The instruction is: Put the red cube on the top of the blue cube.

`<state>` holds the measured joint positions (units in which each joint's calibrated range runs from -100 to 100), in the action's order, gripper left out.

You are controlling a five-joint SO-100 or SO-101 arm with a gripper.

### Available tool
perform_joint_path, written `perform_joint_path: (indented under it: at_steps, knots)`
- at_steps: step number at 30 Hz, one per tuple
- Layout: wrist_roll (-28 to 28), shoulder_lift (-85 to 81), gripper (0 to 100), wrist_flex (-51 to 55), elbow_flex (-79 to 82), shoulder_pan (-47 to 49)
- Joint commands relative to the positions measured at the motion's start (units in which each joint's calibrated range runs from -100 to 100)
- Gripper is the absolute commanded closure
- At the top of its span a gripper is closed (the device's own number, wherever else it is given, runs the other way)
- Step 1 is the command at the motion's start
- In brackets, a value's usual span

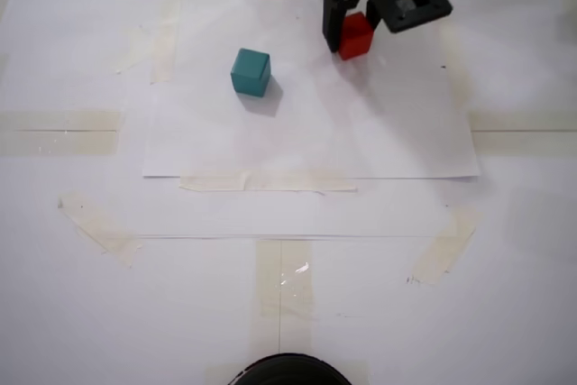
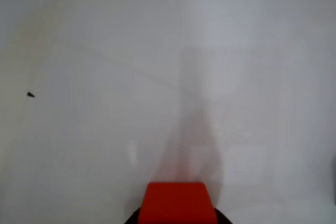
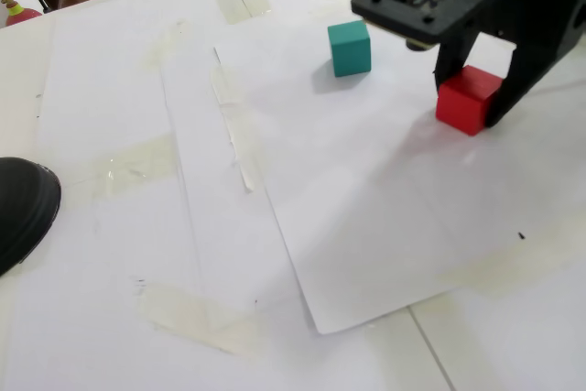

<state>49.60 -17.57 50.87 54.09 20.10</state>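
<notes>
The red cube (image 1: 356, 35) sits between the black fingers of my gripper (image 1: 352, 42) at the far right of the paper in a fixed view. In another fixed view the gripper (image 3: 472, 109) is shut on the red cube (image 3: 467, 98), low over the sheet. The wrist view shows the red cube (image 2: 177, 202) at its bottom edge, with a soft shadow on the paper beyond it. The blue cube (image 1: 251, 72) is teal and stands alone to the left of the gripper, also seen as the blue cube (image 3: 350, 48), well apart from the red one. It is out of the wrist view.
A white paper sheet (image 1: 306, 146) is taped to the white table with beige tape strips (image 1: 267, 183). A dark round object (image 1: 287, 372) lies at the near edge, the same dark object (image 3: 23, 208) at the left in the other fixed view.
</notes>
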Motion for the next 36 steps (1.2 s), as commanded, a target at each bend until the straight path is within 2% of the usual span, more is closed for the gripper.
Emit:
perform_joint_path:
  at_steps: [1,5,24,31,36]
  knots:
    - [-0.44,-1.74,89,0.94,-1.39,-0.50]
    - [-0.59,-2.26,93,1.51,-2.11,-0.42]
    - [-2.25,0.06,93,24.26,-29.71,-5.49]
    - [-2.98,5.12,93,27.85,-42.15,-10.94]
    - [-1.51,7.96,93,28.42,-45.24,-13.89]
